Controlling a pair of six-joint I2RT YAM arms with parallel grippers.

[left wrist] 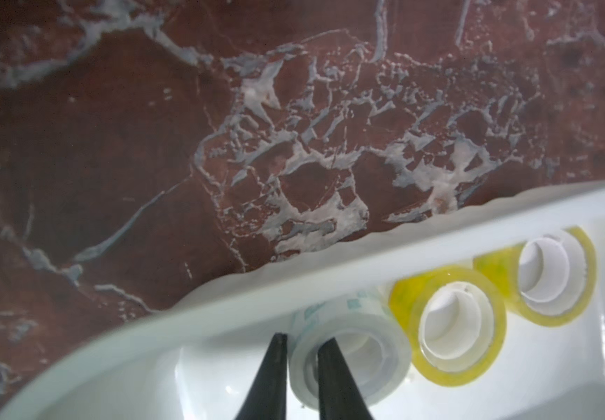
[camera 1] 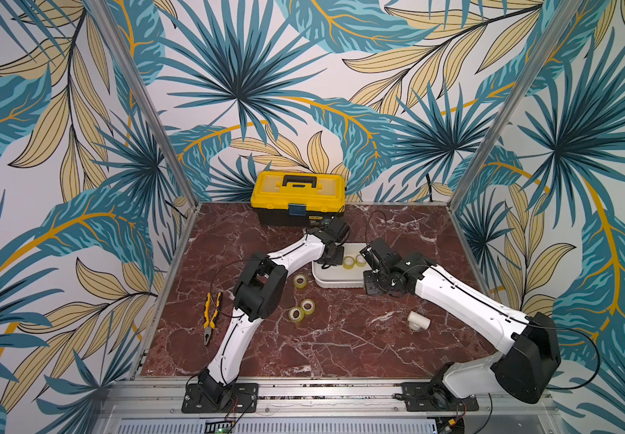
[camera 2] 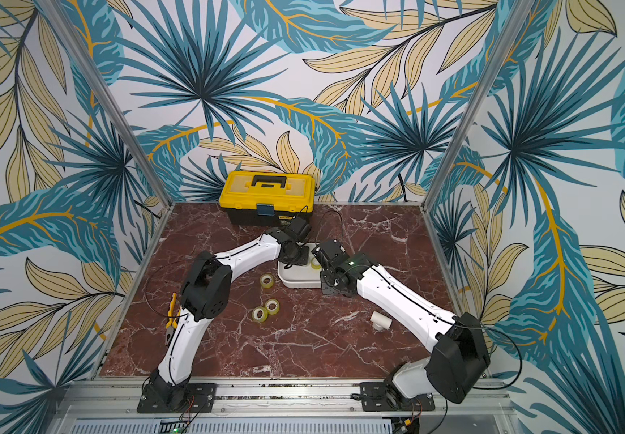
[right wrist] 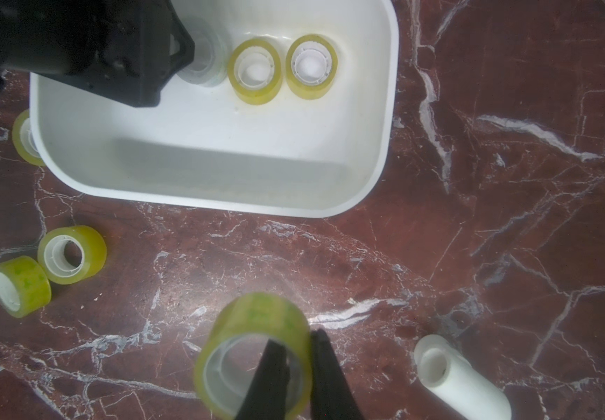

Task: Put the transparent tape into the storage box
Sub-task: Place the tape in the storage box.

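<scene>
Care: left gripper (left wrist: 304, 338) straddles pale tape roll (left wrist: 366, 327) in storage box (left wrist: 330, 276) (grip unclear), lift straight; right gripper (right wrist: 295, 338) pinches 1 yellowish roll (right wrist: 257, 316).

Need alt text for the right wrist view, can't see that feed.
The right gripper pinches the wall of a yellowish tape roll over the marble table. Ahead, the white tub holds two yellow rolls and a pale roll at the left gripper; three more rolls and a white pipe fitting lie outside.
</scene>
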